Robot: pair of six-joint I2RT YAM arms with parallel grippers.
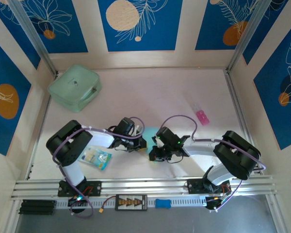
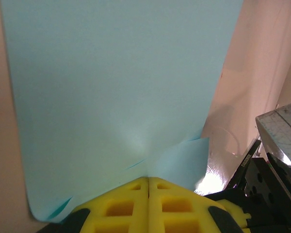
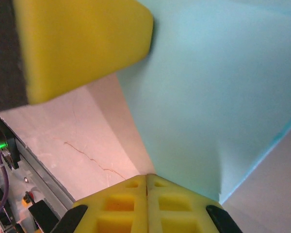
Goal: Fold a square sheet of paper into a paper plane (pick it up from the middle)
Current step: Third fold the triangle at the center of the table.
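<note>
Both the left claw (image 2: 148,180) and right claw (image 3: 146,177) clench the paper sheet (image 2: 116,87), well apart from the green pouch (image 1: 73,87); it looks barely creased, so nearly all folding likely remains.

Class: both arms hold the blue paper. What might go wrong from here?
1. The left gripper and right gripper both have jaws shut on the one sheet; pulling apart may tear it.
2. The sheet puckers at the left jaws, so a stray crease may set.
3. The right jaws bite near an edge; it might slip out.
</note>
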